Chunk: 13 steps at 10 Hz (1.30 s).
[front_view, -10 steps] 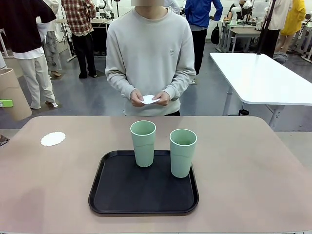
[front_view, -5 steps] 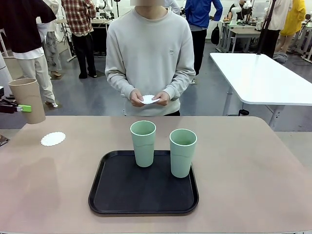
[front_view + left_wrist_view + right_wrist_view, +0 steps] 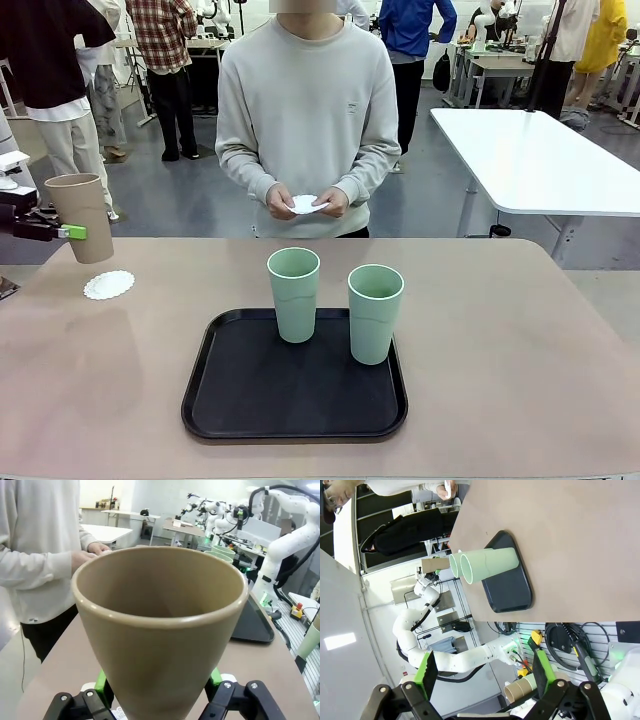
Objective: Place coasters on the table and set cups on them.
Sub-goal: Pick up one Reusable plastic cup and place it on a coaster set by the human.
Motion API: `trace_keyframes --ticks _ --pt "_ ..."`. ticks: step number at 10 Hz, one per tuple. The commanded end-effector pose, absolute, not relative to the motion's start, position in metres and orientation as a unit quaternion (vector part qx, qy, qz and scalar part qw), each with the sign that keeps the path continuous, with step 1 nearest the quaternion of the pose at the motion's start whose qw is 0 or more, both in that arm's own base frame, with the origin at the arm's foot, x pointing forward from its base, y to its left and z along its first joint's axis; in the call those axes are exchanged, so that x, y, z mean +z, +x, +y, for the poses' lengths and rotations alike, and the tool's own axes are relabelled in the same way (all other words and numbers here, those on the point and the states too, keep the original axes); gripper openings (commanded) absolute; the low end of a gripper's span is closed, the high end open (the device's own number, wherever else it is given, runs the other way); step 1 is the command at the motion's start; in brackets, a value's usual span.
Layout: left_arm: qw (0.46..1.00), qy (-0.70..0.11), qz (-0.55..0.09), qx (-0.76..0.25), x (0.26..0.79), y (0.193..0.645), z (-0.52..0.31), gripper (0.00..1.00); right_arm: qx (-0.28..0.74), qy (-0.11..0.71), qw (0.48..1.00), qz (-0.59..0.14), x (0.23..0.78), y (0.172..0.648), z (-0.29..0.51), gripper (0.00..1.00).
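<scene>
Table [image 3: 520,340]: tray [image 3: 240,400] at centre bears two mint cups [image 3: 293,293] [image 3: 375,312] (both upright). My left gripper [image 3: 62,232] is clenched on the tan cup [image 3: 82,215], held in air just over a coaster [image 3: 108,285] near the table's left edge. My right gripper [image 3: 482,672] is spread, empty.

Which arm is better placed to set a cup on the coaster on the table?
Left. The left gripper holds the tan cup in the air close by the coaster; the right gripper is open, empty and far off.

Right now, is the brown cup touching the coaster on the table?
Apart. The front view shows bare table between the brown cup and the coaster.
</scene>
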<state>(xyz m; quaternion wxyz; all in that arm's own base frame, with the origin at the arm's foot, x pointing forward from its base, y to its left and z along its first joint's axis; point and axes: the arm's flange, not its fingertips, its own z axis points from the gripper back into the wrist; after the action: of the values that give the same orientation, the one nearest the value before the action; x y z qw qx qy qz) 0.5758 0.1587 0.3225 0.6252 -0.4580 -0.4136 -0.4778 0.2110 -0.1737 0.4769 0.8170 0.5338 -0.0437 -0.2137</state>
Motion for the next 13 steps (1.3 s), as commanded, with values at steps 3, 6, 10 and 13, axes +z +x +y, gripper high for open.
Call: trace_keyframes --ticks 3,6,10,13 --pt "0.625 -0.458 -0.414 -0.478 0.323 0.576 0.159 0.85 -0.21 0.539 0.815 -0.046 0.477 0.21 -0.174 1.0" --pt "0.625 -0.458 -0.414 -0.478 0.323 0.576 0.159 0.85 -0.21 0.539 0.815 -0.046 0.477 0.21 -0.174 1.0" --pt "0.597 -0.447 -0.436 -0.505 0.306 0.587 0.166 0.85 -0.21 0.539 0.815 -0.046 0.477 0.21 -0.174 1.0" --pt "0.573 -0.451 -0.421 -0.539 0.289 0.589 0.163 0.85 -0.21 0.539 0.815 -0.046 0.477 0.21 -0.174 1.0"
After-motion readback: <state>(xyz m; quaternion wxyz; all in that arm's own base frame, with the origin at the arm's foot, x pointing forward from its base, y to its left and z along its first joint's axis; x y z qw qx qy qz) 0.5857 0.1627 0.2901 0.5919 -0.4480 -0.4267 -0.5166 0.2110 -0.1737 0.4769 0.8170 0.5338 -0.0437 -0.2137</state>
